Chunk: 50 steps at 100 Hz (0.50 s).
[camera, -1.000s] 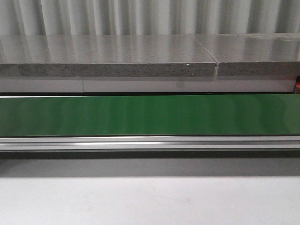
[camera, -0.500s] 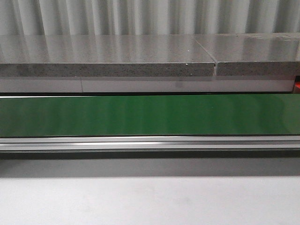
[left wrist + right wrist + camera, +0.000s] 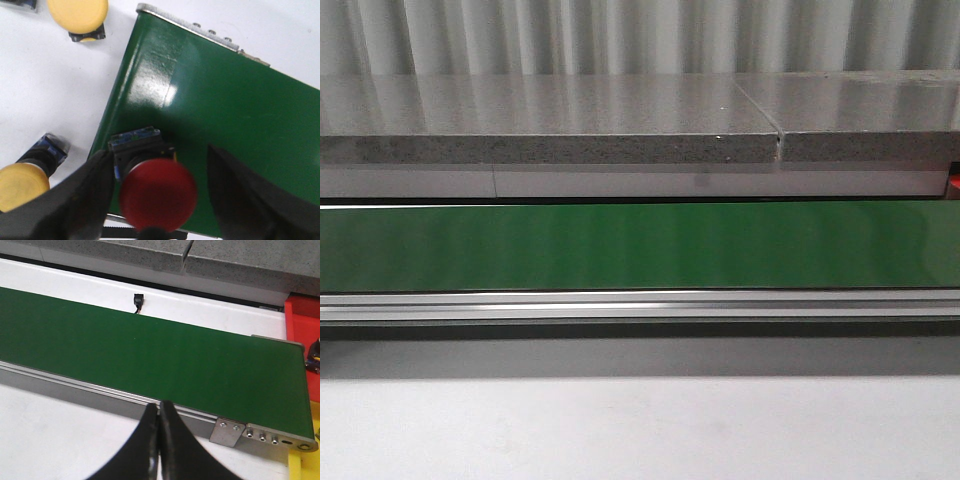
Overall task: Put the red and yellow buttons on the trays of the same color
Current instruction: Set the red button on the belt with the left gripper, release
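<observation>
Red button (image 3: 157, 200), mushroom cap toward the camera, black-and-blue body (image 3: 136, 147) behind it, resting at the edge of the green conveyor belt (image 3: 220, 110) between the wide-spread fingers (image 3: 75, 200) of the left gripper (image 3: 165, 197); neither finger visibly touches it. At 9 o'clock of the red button, a yellow button (image 3: 22, 186) lies on the white table (image 3: 50, 90); at 11 o'clock, well apart, a second yellow button (image 3: 78, 14). Right gripper (image 3: 159, 440) with jaws pressed together, empty, above the belt's near rail (image 3: 100, 392); red tray (image 3: 302, 322) and yellow tray (image 3: 305, 465) past the belt end. Front view: belt (image 3: 640, 245) and stone ledge (image 3: 550, 125) unchanged from the earlier frames
</observation>
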Available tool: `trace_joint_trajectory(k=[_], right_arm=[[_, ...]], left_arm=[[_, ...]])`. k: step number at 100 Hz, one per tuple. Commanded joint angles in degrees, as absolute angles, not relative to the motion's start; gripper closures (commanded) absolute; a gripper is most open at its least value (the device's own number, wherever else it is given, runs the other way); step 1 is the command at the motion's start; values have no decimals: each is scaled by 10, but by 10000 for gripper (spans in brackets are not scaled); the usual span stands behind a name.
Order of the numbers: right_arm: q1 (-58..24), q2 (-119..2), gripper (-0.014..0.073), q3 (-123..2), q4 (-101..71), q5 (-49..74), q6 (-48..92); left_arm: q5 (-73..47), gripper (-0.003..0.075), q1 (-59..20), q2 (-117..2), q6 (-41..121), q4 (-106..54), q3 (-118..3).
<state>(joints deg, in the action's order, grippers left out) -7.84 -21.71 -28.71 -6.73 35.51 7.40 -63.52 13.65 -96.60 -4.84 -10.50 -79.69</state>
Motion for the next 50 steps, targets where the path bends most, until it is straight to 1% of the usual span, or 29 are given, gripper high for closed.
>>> trace_joint_trajectory(k=[1, 32, 50], right_arm=[[-79, -220, 660, -301, -68, 311, 81], [-79, -220, 660, -301, -68, 311, 81], [-79, -220, 660, -301, -68, 311, 81]], left_arm=[[-609, 244, 132, -943, -48, -124, -818], [-596, 248, 141, -943, -64, -144, -877], [-588, 294, 166, -956, -84, -143, -879]])
